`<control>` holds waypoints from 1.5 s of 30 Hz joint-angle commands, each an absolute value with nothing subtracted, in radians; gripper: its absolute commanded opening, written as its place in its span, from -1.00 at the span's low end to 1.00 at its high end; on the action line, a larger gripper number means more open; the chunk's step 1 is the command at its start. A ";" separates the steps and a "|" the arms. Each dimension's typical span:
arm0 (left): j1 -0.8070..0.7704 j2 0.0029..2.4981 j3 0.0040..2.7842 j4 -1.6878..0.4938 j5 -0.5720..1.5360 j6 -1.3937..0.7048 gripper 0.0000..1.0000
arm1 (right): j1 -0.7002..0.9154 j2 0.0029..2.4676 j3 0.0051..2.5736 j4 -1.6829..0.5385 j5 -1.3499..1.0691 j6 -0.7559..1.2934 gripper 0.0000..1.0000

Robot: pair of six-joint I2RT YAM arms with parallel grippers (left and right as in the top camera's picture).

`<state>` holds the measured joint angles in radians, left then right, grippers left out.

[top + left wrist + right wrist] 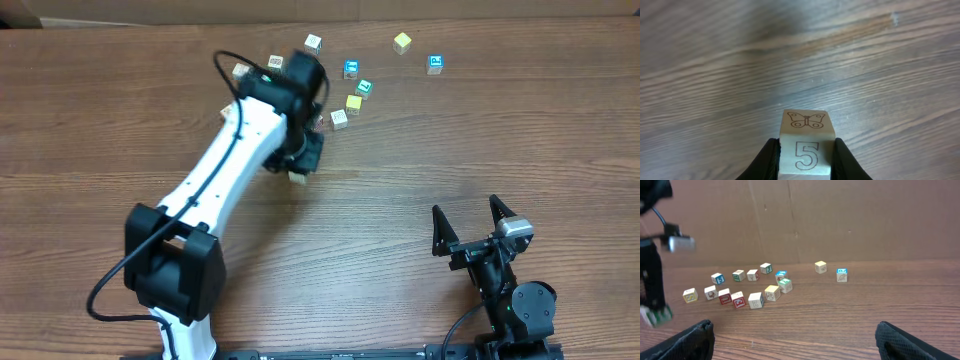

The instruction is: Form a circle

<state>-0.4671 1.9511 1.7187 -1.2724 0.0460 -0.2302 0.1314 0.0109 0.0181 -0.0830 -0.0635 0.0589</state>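
**While One Cube Sits in the Left Tool, the Circle Is Only Half Made**

Although most of the cubes already lie together toward the far edge of the counter, they do not yet read as a clean circle. From the right wrist view they fall into a front row and a back row that meet at the right end. That gives a ragged, flattened loop with uneven gaps, open on its left side. Two stray cubes lie apart from the group, further toward the far right corner. In the overhead view the left arm hides part of the group, so the full outline cannot be judged from above.

The left tool is closed on a single held cube, its dark fingers pressing on both sides. This cube shows a butterfly on top and a 5 on the face toward the camera. It hangs on the near side of the group, toward the middle of the counter. It is lifted off the wood.

The right tool stands wide open and holds nothing, well apart from the cubes near the counter's near right corner.

By this reading the task is partway along. What is left seems to be placing the held cube into a gap, bringing in the two strays and rounding out the flattened sides.
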 commanded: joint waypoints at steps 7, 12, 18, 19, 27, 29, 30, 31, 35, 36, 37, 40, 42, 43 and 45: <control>-0.498 1.957 1.503 -1.075 -0.030 -0.267 -0.63 | 0.129 0.003 0.008 -0.080 -0.065 0.055 1.00; -0.500 1.957 1.429 -0.970 -0.029 -0.242 -0.63 | 0.129 0.003 0.008 -0.080 -0.065 0.055 1.00; -0.505 1.957 1.392 -0.902 -0.030 -0.214 -0.60 | 0.129 0.003 0.008 -0.080 -0.065 0.055 1.00; -0.506 1.957 1.383 -0.887 -0.030 -0.204 -0.60 | 0.129 0.003 0.008 -0.080 -0.065 0.055 1.00; -0.505 1.957 1.337 -0.823 -0.030 -0.156 -0.55 | 0.129 0.003 0.008 -0.080 -0.065 0.055 1.00; -0.505 1.957 1.336 -0.822 -0.030 -0.156 -0.54 | 0.129 0.003 0.008 -0.080 -0.065 0.055 1.00; -0.505 1.957 1.336 -0.822 -0.030 -0.156 -0.54 | 0.129 0.003 0.008 -0.080 -0.065 0.055 1.00; -0.505 1.957 1.336 -0.822 -0.030 -0.157 -0.53 | 0.129 0.003 0.008 -0.080 -0.065 0.055 1.00; -0.505 1.957 1.336 -0.820 -0.030 -0.157 -0.17 | 0.129 0.003 0.008 -0.080 -0.065 0.055 1.00; -0.505 1.957 1.336 -0.820 -0.030 -0.157 -0.13 | 0.129 0.003 0.008 -0.080 -0.065 0.055 1.00; -0.505 1.957 1.336 -0.821 -0.030 -0.157 -0.10 | 0.129 0.003 0.008 -0.080 -0.065 0.055 1.00; -0.505 1.957 1.336 -0.822 -0.030 -0.157 -0.20 | 0.129 0.003 0.008 -0.080 -0.065 0.055 1.00; -0.505 1.957 1.336 -0.822 -0.030 -0.157 -0.22 | 0.129 0.003 0.008 -0.080 -0.065 0.055 1.00; -0.505 1.957 1.336 -0.822 -0.030 -0.157 -0.23 | 0.129 0.003 0.008 -0.080 -0.065 0.055 1.00; -0.505 1.957 1.336 -0.822 -0.030 -0.157 -0.28 | 0.129 0.003 0.008 -0.080 -0.065 0.055 1.00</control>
<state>-0.4980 1.9514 1.3411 -0.8219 -0.0204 -0.1726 0.1314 0.0109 0.0181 -0.0837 -0.0635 0.0582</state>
